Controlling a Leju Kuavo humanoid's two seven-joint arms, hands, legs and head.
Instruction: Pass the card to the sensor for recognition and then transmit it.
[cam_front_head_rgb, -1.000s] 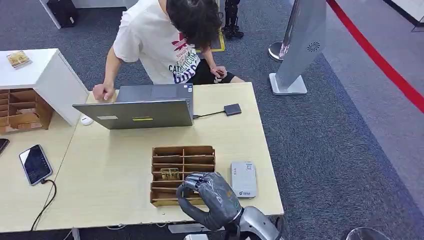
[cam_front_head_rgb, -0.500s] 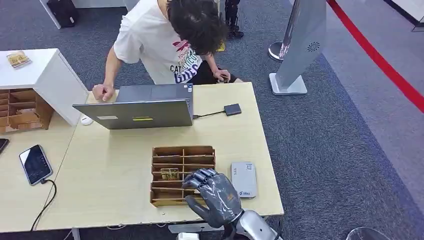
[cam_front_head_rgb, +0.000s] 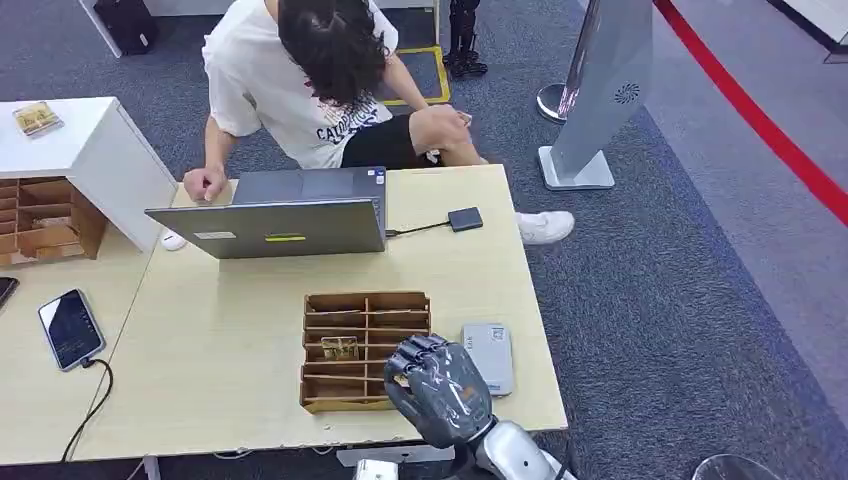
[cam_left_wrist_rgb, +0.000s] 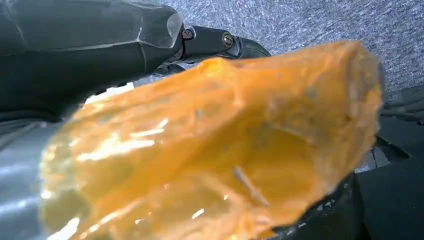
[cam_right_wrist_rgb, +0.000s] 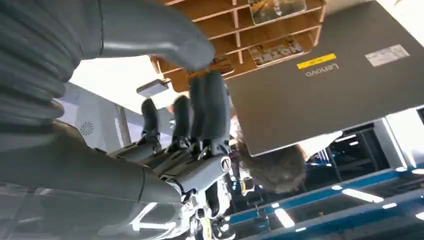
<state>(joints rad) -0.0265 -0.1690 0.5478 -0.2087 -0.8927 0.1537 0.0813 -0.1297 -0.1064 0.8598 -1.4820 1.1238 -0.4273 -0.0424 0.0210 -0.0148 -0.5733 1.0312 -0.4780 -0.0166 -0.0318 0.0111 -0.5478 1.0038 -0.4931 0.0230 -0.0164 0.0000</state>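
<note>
A gold-patterned card (cam_front_head_rgb: 340, 348) lies in the wooden organizer (cam_front_head_rgb: 366, 349); the empty right hand (cam_front_head_rgb: 437, 385) hovers alongside, fingers loosely apart.

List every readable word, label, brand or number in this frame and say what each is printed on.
"Lenovo": on the laptop lid, right wrist view.
Yellow sticker on the lid: print too small to read.
White sticker on the lid: unreadable.
Person's T-shirt: lettering partly hidden, not legible.
Grey card reader: small logo, too blurred.
Card in the wooden organizer: unreadable.

Matt wooden organizer (cam_front_head_rgb: 366, 350), glossy grey sensor (cam_front_head_rgb: 489, 357)
</note>
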